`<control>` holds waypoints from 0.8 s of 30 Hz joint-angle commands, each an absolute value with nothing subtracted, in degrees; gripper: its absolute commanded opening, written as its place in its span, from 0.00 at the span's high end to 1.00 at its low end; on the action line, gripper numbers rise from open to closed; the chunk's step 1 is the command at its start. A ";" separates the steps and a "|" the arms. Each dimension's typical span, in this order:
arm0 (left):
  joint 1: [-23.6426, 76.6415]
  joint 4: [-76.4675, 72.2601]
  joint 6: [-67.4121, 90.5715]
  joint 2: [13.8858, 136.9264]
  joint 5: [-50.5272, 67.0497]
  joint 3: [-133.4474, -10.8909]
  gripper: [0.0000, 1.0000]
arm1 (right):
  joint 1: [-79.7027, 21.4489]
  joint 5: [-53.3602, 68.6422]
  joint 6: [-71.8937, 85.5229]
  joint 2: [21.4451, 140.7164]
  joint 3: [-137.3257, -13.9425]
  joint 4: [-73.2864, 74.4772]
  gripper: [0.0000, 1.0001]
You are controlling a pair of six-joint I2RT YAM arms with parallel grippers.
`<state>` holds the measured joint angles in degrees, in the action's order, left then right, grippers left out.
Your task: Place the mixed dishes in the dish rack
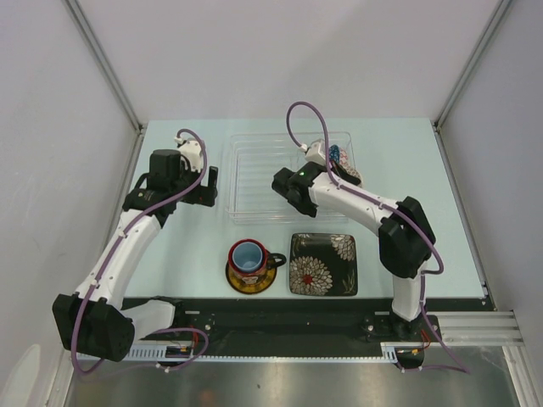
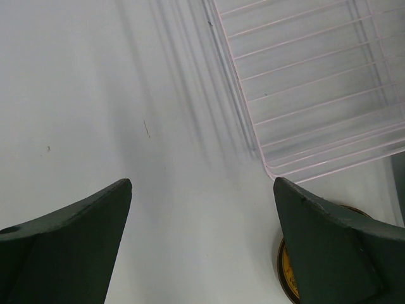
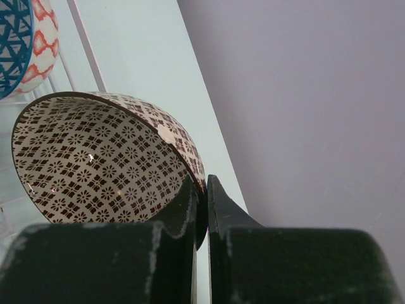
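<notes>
Right gripper (image 3: 201, 183): fingers pressed together on the rim of a brown-patterned bowl (image 3: 101, 164), pinching it. Bowl stands tilted on edge, with its white inside and dark diamond print facing the wrist camera. From above, it sits over the right end of the dish rack (image 1: 254, 170). Cannot tell whether it touches the ribs.

A blue-patterned bowl (image 3: 19, 44), red and white outside, lies just beyond the held one, also at the rack's right end.

Left gripper (image 2: 202, 183): fingers spread wide, nothing between them. It hangs over bare table (image 2: 95, 95) just left of the rack, whose near corner shows in its wrist view.

Near side of the rack, on the table:
- A red mug (image 1: 270, 259) stands on the yellow-and-dark saucer (image 1: 246, 284). Light blue shows inside the mug; separate cup or lining, cannot tell.
- The square black plate (image 1: 323, 264) with white flowers lies flat just right of the saucer.
</notes>
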<state>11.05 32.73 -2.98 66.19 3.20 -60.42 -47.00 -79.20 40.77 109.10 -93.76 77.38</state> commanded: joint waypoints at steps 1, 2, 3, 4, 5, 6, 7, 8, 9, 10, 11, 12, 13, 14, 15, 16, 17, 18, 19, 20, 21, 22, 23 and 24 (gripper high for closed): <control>10.64 31.99 -2.20 64.51 3.78 -60.38 0.00 | -45.88 -83.76 43.77 111.17 -95.36 84.90 1.00; 10.72 31.99 -2.20 64.34 3.78 -60.47 0.00 | -45.70 -83.67 44.38 111.70 -96.14 85.08 1.00; 10.72 31.91 -2.11 64.42 3.87 -60.47 0.00 | -45.62 -83.76 44.82 112.23 -96.50 86.04 1.00; 10.72 31.99 -2.20 64.25 4.04 -60.38 0.00 | -45.53 -83.67 45.61 113.54 -97.03 86.74 1.00; 10.64 31.91 -2.20 64.25 4.13 -60.29 0.00 | -45.35 -83.58 45.70 113.99 -97.55 86.75 1.00; 10.63 31.82 -2.11 64.25 4.13 -60.38 0.00 | -45.18 -83.32 45.70 114.43 -97.73 86.84 1.00; 10.72 31.90 -2.02 64.16 4.30 -60.29 0.00 | -45.18 -83.32 45.70 115.04 -98.08 86.84 1.00; 10.72 31.99 -2.02 64.16 4.31 -60.29 0.00 | -45.18 -83.15 45.70 115.92 -98.43 86.75 1.00; 10.72 31.99 -2.11 64.16 4.22 -60.29 0.00 | -45.09 -83.06 45.96 116.54 -98.79 86.75 1.00; 10.72 31.99 -2.20 64.16 4.31 -60.12 0.00 | -44.91 -83.06 45.97 117.06 -99.05 86.75 1.00; 10.72 31.99 -2.11 64.16 4.22 -60.12 0.00 | -44.91 -82.80 45.97 118.11 -99.40 86.75 1.00; 10.72 31.91 -2.20 64.16 4.22 -59.94 0.00 | -44.91 -82.62 45.97 118.47 -99.93 86.66 1.00; 10.72 31.82 -2.37 64.16 4.22 -59.85 0.00 | -44.74 -82.44 46.14 118.91 -100.02 86.66 1.00; 10.72 31.82 -2.46 64.16 4.13 -59.77 0.00 | -44.74 -81.83 46.32 119.61 -100.19 86.66 1.00; 10.64 31.73 -2.55 64.16 4.04 -59.68 0.00 | -44.65 -81.48 46.75 119.88 -100.28 86.57 1.00; 10.72 31.73 -2.55 64.07 3.96 -59.59 0.00 | -44.74 -81.21 46.93 120.23 -100.20 86.57 1.00; 10.72 31.73 -2.55 64.07 3.96 -59.50 0.00 | -44.74 -80.78 47.02 120.84 -100.20 86.57 1.00; 10.72 31.73 -2.55 64.07 3.96 -59.50 0.00 | -44.74 -80.68 47.20 121.20 -99.93 86.57 1.00; 10.72 31.55 -2.55 64.16 3.96 -59.50 0.00 | -44.74 -80.07 47.63 121.46 -99.76 86.66 1.00; 10.64 31.64 -2.46 64.16 3.96 -59.50 0.00 | -44.74 -79.63 47.81 121.73 -99.67 86.57 1.00; 10.63 31.55 -2.37 64.16 3.87 -59.59 0.00 | -44.82 -79.45 47.99 122.25 -99.15 86.49 1.00; 10.72 31.64 -2.46 64.33 3.61 -59.76 0.01 | -45.00 -79.19 48.42 122.43 -98.88 86.48 1.00; 10.72 31.64 -2.46 64.25 3.43 -59.85 0.00 | -45.09 -79.10 48.60 122.61 -98.62 86.14 1.00; 10.64 31.47 -2.37 64.34 3.51 -60.03 0.00 | -45.09 -78.84 48.60 122.87 -98.27 86.05 1.00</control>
<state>11.05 32.73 -3.01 65.80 3.27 -59.66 -44.88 -76.40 44.82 122.43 -97.43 77.49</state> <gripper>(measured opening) 0.996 0.048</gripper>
